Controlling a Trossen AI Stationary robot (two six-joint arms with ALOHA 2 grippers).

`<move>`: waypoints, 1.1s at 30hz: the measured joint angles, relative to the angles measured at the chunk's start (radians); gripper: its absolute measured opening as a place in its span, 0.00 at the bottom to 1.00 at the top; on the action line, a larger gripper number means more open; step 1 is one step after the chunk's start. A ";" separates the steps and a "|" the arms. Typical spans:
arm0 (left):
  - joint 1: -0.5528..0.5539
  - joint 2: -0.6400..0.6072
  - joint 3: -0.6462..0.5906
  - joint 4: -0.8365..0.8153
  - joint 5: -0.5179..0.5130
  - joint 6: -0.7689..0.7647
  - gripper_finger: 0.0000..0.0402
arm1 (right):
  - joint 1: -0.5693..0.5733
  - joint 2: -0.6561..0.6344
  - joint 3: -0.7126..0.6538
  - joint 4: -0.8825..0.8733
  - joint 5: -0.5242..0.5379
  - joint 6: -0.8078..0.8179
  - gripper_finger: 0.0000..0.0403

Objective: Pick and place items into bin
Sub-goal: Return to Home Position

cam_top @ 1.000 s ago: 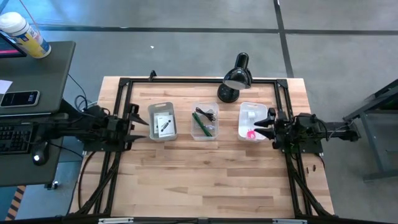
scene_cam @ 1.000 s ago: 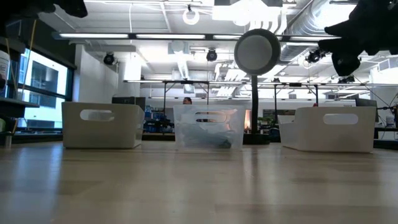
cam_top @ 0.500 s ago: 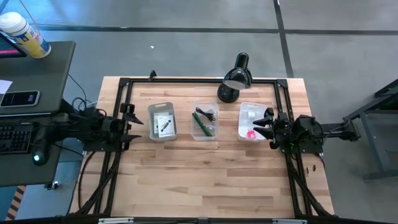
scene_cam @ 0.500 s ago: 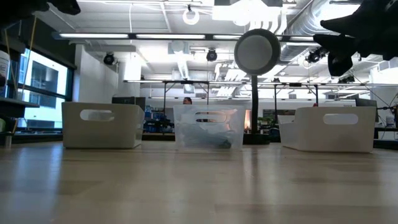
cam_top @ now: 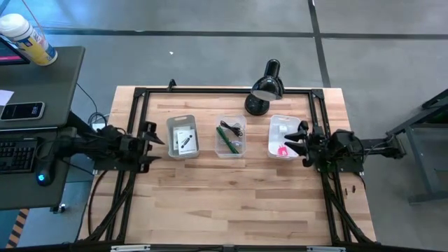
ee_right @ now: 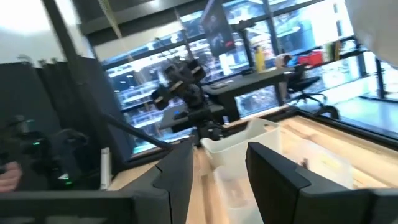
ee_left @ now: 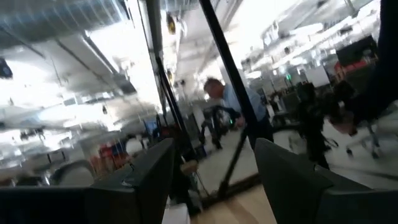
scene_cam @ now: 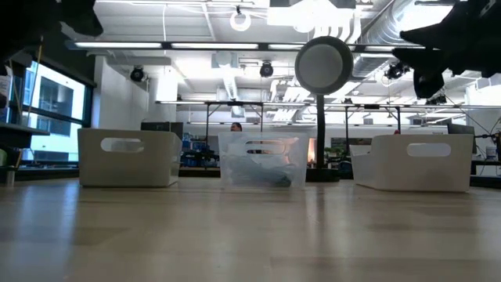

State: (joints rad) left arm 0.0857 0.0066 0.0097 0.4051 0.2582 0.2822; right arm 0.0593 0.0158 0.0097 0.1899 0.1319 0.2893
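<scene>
In the high view three small bins stand in a row on the wooden table. The left white bin [cam_top: 182,136] holds a white card with a black part [cam_top: 184,141]. In the clear middle bin [cam_top: 229,137] lie a green stick [cam_top: 227,139] and a black cable [cam_top: 232,127]. A pink piece [cam_top: 282,150] and a white block [cam_top: 281,129] lie in the right white bin [cam_top: 283,137]. My left gripper [cam_top: 159,140] hangs open in the air just left of the left bin. My right gripper [cam_top: 292,142] is open above the right bin's right rim.
A black desk lamp [cam_top: 264,87] stands at the table's far edge behind the middle and right bins; its round head [scene_cam: 323,66] shows in the low view. A black frame [cam_top: 210,91] runs along the table's left, far and right edges. Bare wood lies on the bins' near side.
My left gripper drew back a little toward the table's left edge, then came back toward the left bin. My right gripper edged slightly toward the right bin. The bins and the items in them have not moved.
</scene>
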 joint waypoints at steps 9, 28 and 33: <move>-0.066 0.000 0.000 -0.203 -0.084 -0.002 0.53 | 0.000 0.000 0.000 -0.126 0.019 0.063 0.35; -0.066 0.000 0.000 -0.394 -0.276 -0.052 0.53 | 0.000 0.066 -0.001 -0.151 -0.012 0.130 0.37; -0.066 0.003 0.000 -0.392 -0.275 -0.063 0.53 | 0.003 0.076 -0.001 -0.151 -0.028 0.121 0.38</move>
State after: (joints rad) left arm 0.0193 0.0093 0.0093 0.0128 -0.0170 0.2195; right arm 0.0622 0.0914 0.0086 0.0387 0.1036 0.4104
